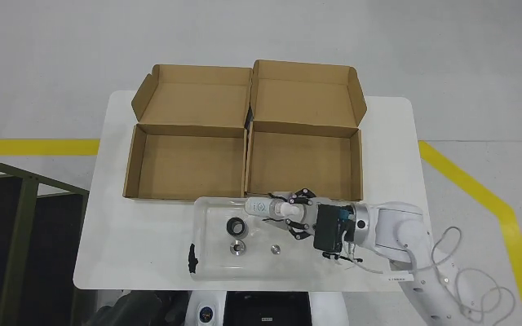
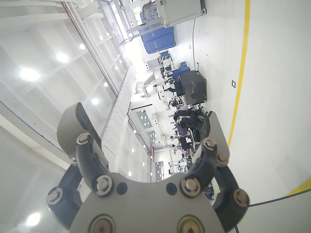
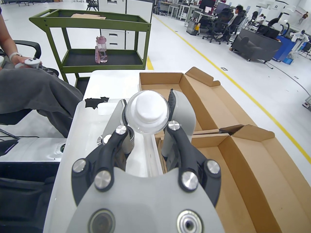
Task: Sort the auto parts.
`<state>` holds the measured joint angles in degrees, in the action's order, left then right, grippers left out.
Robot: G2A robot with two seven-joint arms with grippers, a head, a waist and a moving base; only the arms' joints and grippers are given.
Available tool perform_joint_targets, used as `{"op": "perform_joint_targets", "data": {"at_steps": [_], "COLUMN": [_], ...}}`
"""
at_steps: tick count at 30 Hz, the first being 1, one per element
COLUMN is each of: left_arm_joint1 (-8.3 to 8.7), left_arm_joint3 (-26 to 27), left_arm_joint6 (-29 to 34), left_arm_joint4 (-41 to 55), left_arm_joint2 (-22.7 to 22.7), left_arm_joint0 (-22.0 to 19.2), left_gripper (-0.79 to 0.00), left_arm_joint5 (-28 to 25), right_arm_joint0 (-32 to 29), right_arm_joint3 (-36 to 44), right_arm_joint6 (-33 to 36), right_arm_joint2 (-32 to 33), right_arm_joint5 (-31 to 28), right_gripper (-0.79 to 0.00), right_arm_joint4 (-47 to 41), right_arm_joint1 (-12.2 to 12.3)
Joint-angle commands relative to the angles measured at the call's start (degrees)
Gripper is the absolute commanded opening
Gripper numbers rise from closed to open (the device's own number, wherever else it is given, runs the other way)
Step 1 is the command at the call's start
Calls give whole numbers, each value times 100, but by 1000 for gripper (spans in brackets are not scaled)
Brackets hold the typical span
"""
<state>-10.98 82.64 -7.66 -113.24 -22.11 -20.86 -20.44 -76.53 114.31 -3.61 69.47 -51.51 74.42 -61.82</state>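
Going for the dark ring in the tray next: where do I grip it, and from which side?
Pinch the dark ring across its outer rim, straight down from above. It seems to lie flat in the tray, hole up. The silver part sits just robot-side of it, so close along the tray's length.

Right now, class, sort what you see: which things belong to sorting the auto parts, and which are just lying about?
Belong: white part in the right gripper; dark ring and metal pieces in the clear tray; cardboard boxes.
Lying about: green cart; pink bottle on it; black scrap at the tray's edge.
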Motion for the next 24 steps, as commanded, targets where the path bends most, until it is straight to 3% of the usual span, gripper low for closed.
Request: {"op": "perform_joint_targets", "data": {"at_steps": [1,12,24], "left_arm_joint1": [0,0,0], "left_arm_joint3": [0,0,0], "left_arm_joint6": [0,0,0], "left_arm_joint4": [0,0,0], "left_arm_joint2": [0,0,0], "left_arm_joint0": [0,0,0], "left_gripper": [0,0,0], "left_arm_joint5": [0,0,0], "right_arm_joint0": [-49,-152,318], "right_arm_joint3": [-51,-261,-304], "right_arm_joint6": [-187,-405,344], "right_arm_joint2": [32,187,311], "right_arm_joint5": [35,469,773], "right_gripper": [-785,-785,-785], "right_arm_joint4": [34,-172,-300], "right_arm_joint1": [5,8,8]}}
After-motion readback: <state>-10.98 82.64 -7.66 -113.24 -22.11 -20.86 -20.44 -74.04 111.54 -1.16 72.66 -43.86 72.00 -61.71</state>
